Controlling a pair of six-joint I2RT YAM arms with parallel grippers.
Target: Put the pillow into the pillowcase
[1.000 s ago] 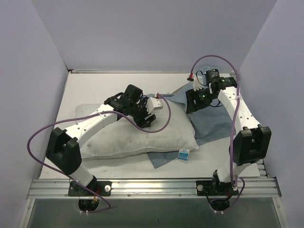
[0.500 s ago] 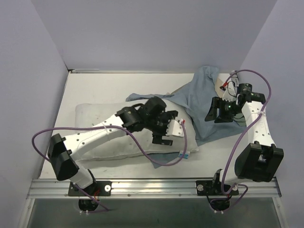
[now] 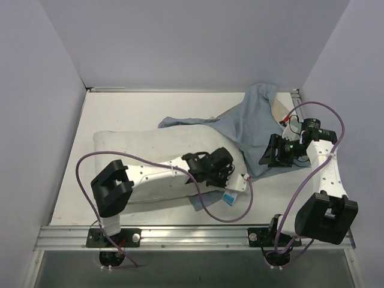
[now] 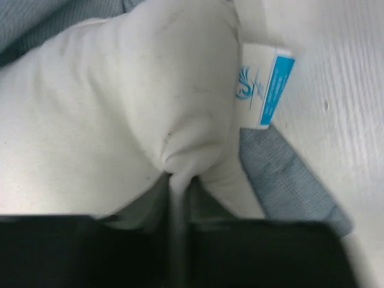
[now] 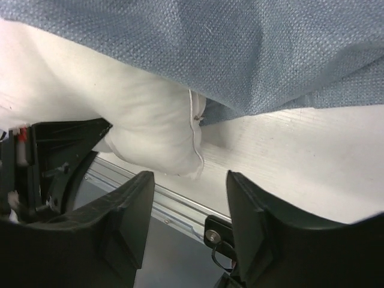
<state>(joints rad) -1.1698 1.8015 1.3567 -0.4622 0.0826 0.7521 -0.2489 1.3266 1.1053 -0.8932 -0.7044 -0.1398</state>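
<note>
– On the table (image 3: 120,108), which way does the pillow (image 3: 138,150) run?
– Left to right. The pillowcase (image 3: 246,126) lies at its right end, draped over the far part, showing again under the near edge and bunched upward at the far right.
– Who holds the pillow?
– The left gripper (image 3: 234,182) is at its near right corner. White fabric is gathered between the jaws, so it looks clamped on.
– And the right gripper (image 5: 187,179)?
– Partly parted, nothing between its fingers. It is nearer the cloth, just beside it. I cannot make out the cloth's mouth.
– Count?
– 1 pillow, 1 pillowcase, 2 grippers, 1 blue-and-white label (image 4: 264,87) by that corner.
</note>
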